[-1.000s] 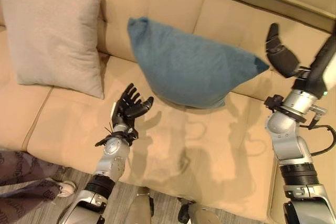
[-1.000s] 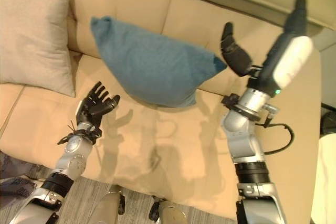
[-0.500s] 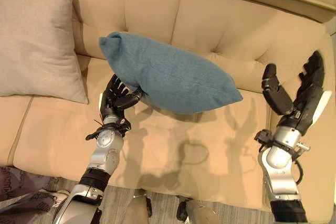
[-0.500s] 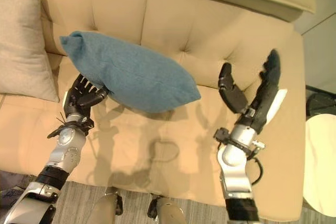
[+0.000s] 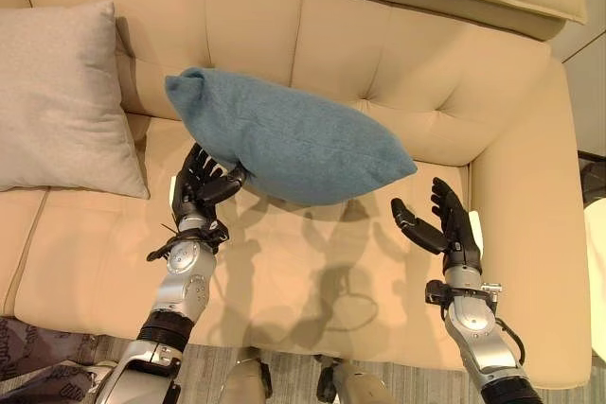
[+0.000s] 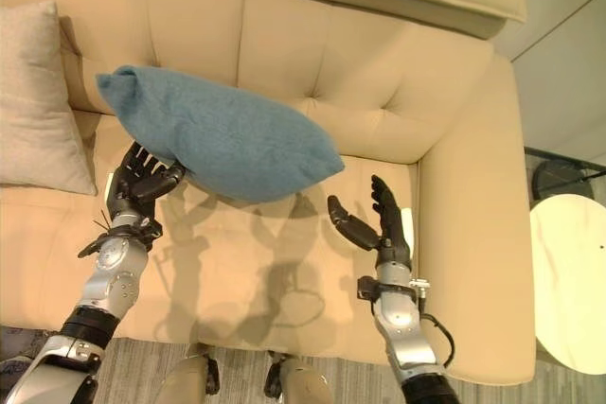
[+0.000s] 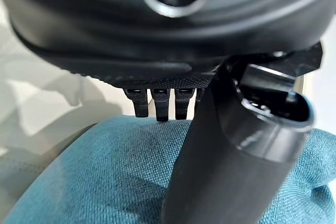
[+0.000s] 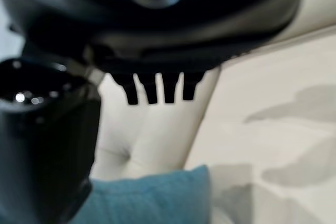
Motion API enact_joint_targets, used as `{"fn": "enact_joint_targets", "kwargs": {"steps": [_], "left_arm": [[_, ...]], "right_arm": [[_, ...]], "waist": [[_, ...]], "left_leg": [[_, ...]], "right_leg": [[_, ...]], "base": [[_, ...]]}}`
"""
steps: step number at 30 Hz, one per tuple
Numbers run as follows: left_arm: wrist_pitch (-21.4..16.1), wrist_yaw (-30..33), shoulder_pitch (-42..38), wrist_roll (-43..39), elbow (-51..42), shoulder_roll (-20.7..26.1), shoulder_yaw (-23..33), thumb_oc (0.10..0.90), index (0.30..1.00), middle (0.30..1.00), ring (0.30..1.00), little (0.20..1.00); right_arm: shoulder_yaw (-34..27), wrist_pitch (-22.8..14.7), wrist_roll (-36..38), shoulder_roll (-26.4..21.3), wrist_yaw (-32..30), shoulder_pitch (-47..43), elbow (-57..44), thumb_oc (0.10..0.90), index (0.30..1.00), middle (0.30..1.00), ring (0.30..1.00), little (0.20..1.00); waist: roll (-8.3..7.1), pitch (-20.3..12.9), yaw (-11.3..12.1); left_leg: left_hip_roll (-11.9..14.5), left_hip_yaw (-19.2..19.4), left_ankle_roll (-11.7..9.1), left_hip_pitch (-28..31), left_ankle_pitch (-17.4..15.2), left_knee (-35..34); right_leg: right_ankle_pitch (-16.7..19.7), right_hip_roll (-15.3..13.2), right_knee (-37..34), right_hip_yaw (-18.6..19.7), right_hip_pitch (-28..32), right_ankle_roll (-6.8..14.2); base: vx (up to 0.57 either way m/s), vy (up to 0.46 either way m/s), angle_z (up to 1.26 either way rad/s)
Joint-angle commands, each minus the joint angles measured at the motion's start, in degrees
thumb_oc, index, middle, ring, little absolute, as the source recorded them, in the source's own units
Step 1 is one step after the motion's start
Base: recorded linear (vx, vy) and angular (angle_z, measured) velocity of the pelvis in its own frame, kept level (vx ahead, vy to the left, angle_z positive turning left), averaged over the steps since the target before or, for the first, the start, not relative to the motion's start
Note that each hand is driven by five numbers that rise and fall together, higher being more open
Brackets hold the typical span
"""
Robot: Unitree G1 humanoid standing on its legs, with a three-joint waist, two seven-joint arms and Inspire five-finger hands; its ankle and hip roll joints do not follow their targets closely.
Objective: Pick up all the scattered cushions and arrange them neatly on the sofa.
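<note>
Sofa: beige leather, spans the frame; seat in the lower half, backrest along the top, armrest at right.
Floor: grey strip along the bottom edge; a round cream table stands at lower right of the right eye view.
Grey cushion: upper left, leaning upright against the backrest, its lower edge on the seat.
Blue cushion: centre, lying long and tilted, left corner raised toward the backrest, right corner pointing right.
Left hand: lower left of centre, fingers spread and straight, thumb touching the blue cushion's lower left edge.
Right hand: lower right, palm facing left, fingers apart and straight, holding nothing, clear of the blue cushion's right corner.
Patterned trousers: bottom left corner, worn by a person.
</note>
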Motion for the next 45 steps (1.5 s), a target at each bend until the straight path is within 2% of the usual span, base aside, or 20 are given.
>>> {"fn": "enact_joint_targets", "kwargs": {"steps": [1,3,4,5,6,7,14,20,22,27,28,29,38,45], "left_arm": [[-6.66,-1.62,-7.95,4.26,2.26,1.68,-0.03,0.800,0.900,0.900,0.900,0.900],[-6.65,-1.54,-8.05,4.35,2.32,1.56,-0.07,0.800,0.900,0.900,0.900,0.900],[-6.82,-1.14,-8.48,4.35,2.66,1.22,-0.21,0.800,0.900,0.900,0.900,0.900],[-6.89,-0.99,-8.84,4.26,2.87,0.99,-0.54,0.800,0.900,0.900,0.900,0.900],[-6.91,-1.01,-8.93,4.26,2.86,1.02,-0.55,0.800,0.900,0.900,0.900,0.900],[-6.88,-0.75,-9.36,4.50,3.27,0.93,-0.79,0.800,0.900,0.900,0.900,0.900],[-7.21,-0.18,-12.36,4.65,4.40,-0.43,-3.55,0.800,0.900,0.900,0.900,0.900],[-7.90,0.35,-14.87,4.36,4.76,-1.40,-4.78,0.800,0.900,0.900,0.900,0.900],[-8.38,1.18,-17.07,3.91,6.01,-2.03,-5.37,0.800,0.900,0.900,0.900,0.900],[-8.65,2.07,-18.79,3.71,6.41,-2.31,-6.08,0.800,0.900,0.900,0.900,0.900],[-8.86,2.05,-19.25,3.47,6.56,-2.49,-6.61,0.800,0.900,0.900,0.900,0.900],[-8.87,2.03,-19.27,3.45,6.58,-2.47,-6.60,0.400,0.300,0.300,0.300,0.300],[-9.99,2.97,-22.06,2.65,5.31,-3.23,-7.08,0.400,0.300,0.300,0.300,0.300],[-10.31,3.53,-22.89,3.57,0.99,-2.87,-7.53,0.400,0.300,0.300,0.300,0.300]], "right_arm": [[-1.33,-4.66,0.74,0.47,-0.90,-2.46,-0.93,0.800,0.900,0.900,0.900,0.900],[-0.81,-4.56,0.52,0.95,-1.01,-2.89,-0.70,0.800,0.900,0.900,0.900,0.900],[0.65,-4.60,-0.63,1.95,-1.57,-4.07,0.05,0.800,0.900,0.900,0.900,0.900],[1.69,-4.63,-0.63,2.62,-1.64,-4.87,0.79,0.800,0.900,0.900,0.900,0.900],[1.66,-4.70,-0.63,2.64,-1.69,-5.01,0.87,0.800,0.900,0.900,0.900,0.900],[2.97,-4.91,0.30,3.47,-1.21,-5.77,2.16,0.800,0.900,0.900,0.900,0.900],[7.96,-6.32,5.32,6.78,-0.08,-12.21,7.59,0.800,0.900,0.900,0.900,0.900],[10.44,-8.36,5.97,8.77,-0.15,-15.87,6.42,0.800,0.900,0.900,0.900,0.900],[10.94,-10.54,5.21,10.39,-2.36,-17.91,4.05,0.800,0.900,0.900,0.900,0.900],[12.04,-11.13,3.39,10.83,-3.77,-19.28,2.07,0.800,0.900,0.900,0.900,0.900],[13.16,-10.67,3.09,10.83,-3.48,-20.20,2.10,0.745,0.818,0.818,0.818,0.818],[13.17,-10.67,3.08,10.84,-3.48,-20.24,2.13,0.400,0.300,0.300,0.300,0.300],[15.92,-8.85,-0.62,9.78,-3.93,-22.57,2.62,0.400,0.300,0.300,0.300,0.300],[12.76,-8.94,-3.79,8.02,-6.88,-22.76,-1.88,0.400,0.300,0.300,0.300,0.300]], "waist": [[-0.14,-4.88,1.02],[-0.17,-4.70,1.15],[-0.01,-4.58,1.45],[-0.03,-4.32,1.58],[-0.17,-4.00,1.55],[-0.02,-3.75,1.87],[0.27,-1.87,3.14],[0.68,-0.71,3.84],[1.04,-0.33,4.24],[1.37,-0.18,4.40],[1.37,-0.25,4.45],[1.37,-0.23,4.43],[1.14,0.11,4.43],[1.53,-0.11,4.27]], "left_leg": [[1.43,0.15,-2.94,3.08,-10.02,0.30],[1.41,0.11,-2.94,2.94,-9.93,0.30],[1.68,-0.41,-3.35,3.14,-11.22,0.30],[1.68,-0.50,-3.36,2.87,-11.10,0.30],[1.35,-0.14,-2.95,2.25,-9.67,0.30],[1.68,-0.58,-3.44,2.55,-10.98,0.30],[1.27,-1.32,-3.73,0.65,-10.18,0.30],[1.07,-1.46,-3.84,-0.51,-9.83,0.30],[0.90,-1.64,-3.87,-0.91,-9.81,0.30],[0.70,-1.72,-3.85,-1.05,-9.85,0.30],[0.66,-1.76,-3.80,-1.05,-9.87,0.30],[0.66,-1.76,-3.80,-1.05,-9.87,0.30],[0.73,-1.54,-3.84,-1.30,-9.73,0.30],[0.67,-1.32,-3.58,-0.81,-10.16,0.30]], "right_leg": [[-7.32,-1.23,0.61,-2.73,2.58,4.00],[-7.27,-1.25,0.61,-2.77,2.43,3.99],[-8.32,-0.87,0.61,-2.08,2.66,4.25],[-8.26,-0.91,0.61,-2.11,2.50,4.22],[-7.15,-1.27,0.61,-2.74,1.94,3.92],[-8.22,-0.93,0.61,-2.21,2.28,4.18],[-7.60,-1.23,0.61,-2.89,0.99,4.15],[-7.21,-1.65,0.61,-3.21,0.15,4.16],[-7.15,-1.91,0.61,-3.36,-0.04,4.13],[-7.11,-2.08,0.61,-3.72,-0.02,4.13],[-7.03,-2.15,0.61,-3.73,-0.05,4.12],[-7.03,-2.15,0.61,-3.73,-0.05,4.12],[-6.83,-2.22,0.61,-3.67,-0.47,4.15],[-6.92,-2.26,0.66,-3.41,-0.33,4.13]], "base": [[0.00,0.000,0.00],[0.03,-0.006,-0.01],[0.06,-0.011,0.00],[0.00,0.000,0.00],[0.00,0.000,0.00],[0.00,0.000,0.00],[0.00,0.008,0.07],[0.00,0.026,0.05],[0.01,0.031,0.06],[0.01,0.021,0.06],[0.00,0.000,0.00],[0.00,0.000,0.00],[0.00,0.000,0.00],[0.00,0.000,0.00]]}}
